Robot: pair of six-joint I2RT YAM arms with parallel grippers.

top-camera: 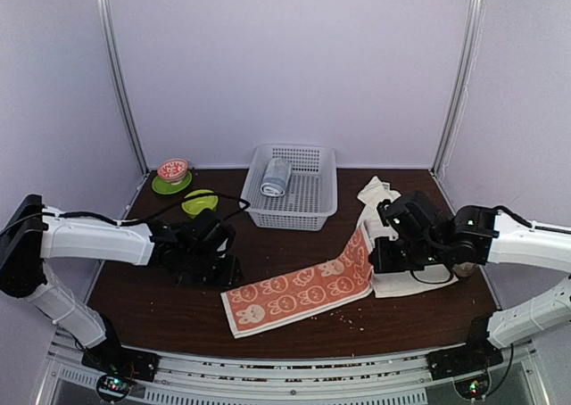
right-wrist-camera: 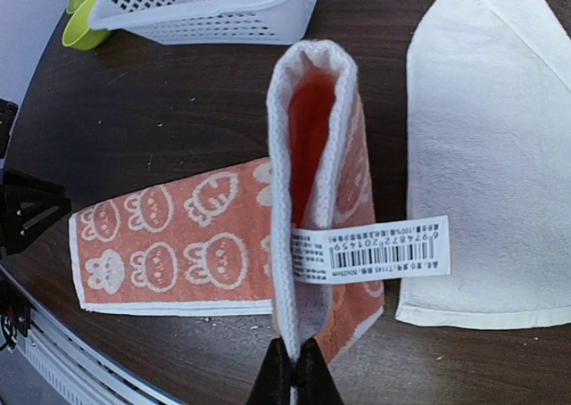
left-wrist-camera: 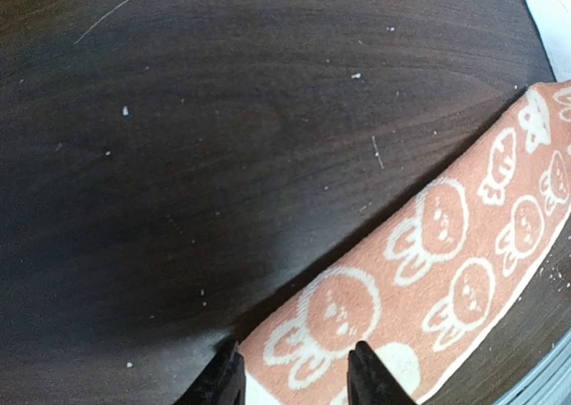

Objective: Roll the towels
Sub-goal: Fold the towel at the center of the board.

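The salmon-orange towel (top-camera: 299, 291) with white rabbit prints lies flat across the table's front middle. My right gripper (top-camera: 375, 249) is shut on its right end and holds that end lifted and folded over, a barcode label hanging from it; in the right wrist view the gripper (right-wrist-camera: 293, 374) pinches the towel's white hem (right-wrist-camera: 294, 200). My left gripper (top-camera: 229, 277) is open at the towel's left end; its fingertips (left-wrist-camera: 223, 378) straddle the towel's corner (left-wrist-camera: 428, 262). The cream-white towel (top-camera: 403, 283) lies flat under my right arm, also in the right wrist view (right-wrist-camera: 491, 155).
A white plastic basket (top-camera: 308, 207) at the back middle holds a grey-blue rolled towel (top-camera: 276, 177). A pink bowl on a green plate (top-camera: 172, 173) and a green cup (top-camera: 199, 202) stand at the back left. The table's front edge runs just below the orange towel.
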